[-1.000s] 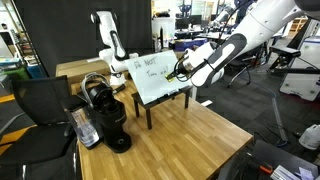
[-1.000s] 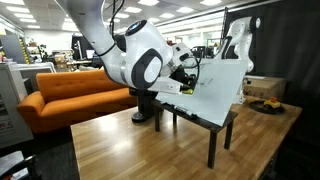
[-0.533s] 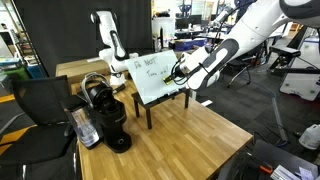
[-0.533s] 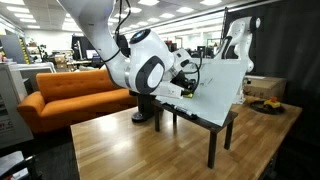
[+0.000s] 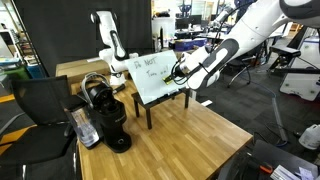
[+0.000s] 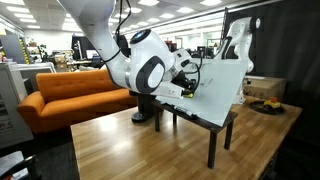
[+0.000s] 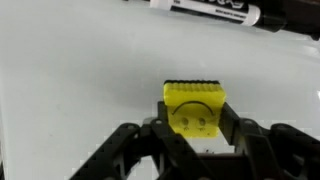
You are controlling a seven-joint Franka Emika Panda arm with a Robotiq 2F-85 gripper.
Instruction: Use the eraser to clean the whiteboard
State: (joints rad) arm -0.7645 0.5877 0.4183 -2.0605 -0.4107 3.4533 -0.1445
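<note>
The whiteboard (image 5: pixel 150 76) stands tilted on a dark legged stand (image 5: pixel 170 97) on the wooden table; dark scribbles cover its upper part. It also shows from the side in an exterior view (image 6: pixel 222 85). My gripper (image 7: pixel 195 125) is shut on the eraser (image 7: pixel 195 107), a small bright yellow block with a smiley face drawn on it, pressed against the white board surface (image 7: pixel 80 70). In both exterior views the gripper (image 5: pixel 181 71) (image 6: pixel 187 88) is on the board's face. The eraser is a yellow speck in an exterior view (image 6: pixel 189 88).
A black coffee machine (image 5: pixel 105 112) stands on the table near the board. A black marker (image 7: pixel 215 8) lies at the top of the wrist view. An orange sofa (image 6: pixel 70 95) stands behind the table. Another white robot arm (image 5: pixel 108 38) stands at the back.
The arm shifted slightly toward the board between one second ago and half a second ago, and has held still since. The grip on the eraser is unchanged.
</note>
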